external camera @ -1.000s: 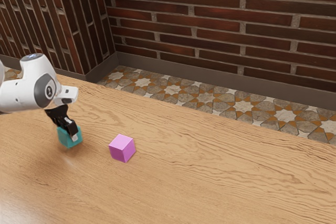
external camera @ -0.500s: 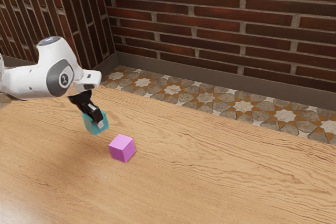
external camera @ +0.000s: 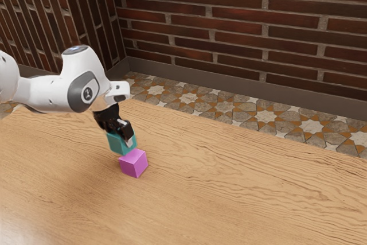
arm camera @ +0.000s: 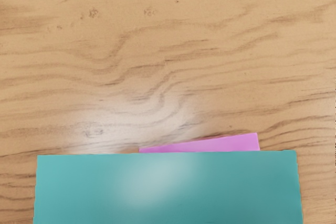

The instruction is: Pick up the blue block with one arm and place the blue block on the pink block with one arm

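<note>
While in tool [external camera: 124, 136], one blue block [external camera: 117, 144]

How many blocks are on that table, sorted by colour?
Blue block: 1, held by the gripper
Pink block: 1, resting on the wooden table
Total: 2 blocks
</note>
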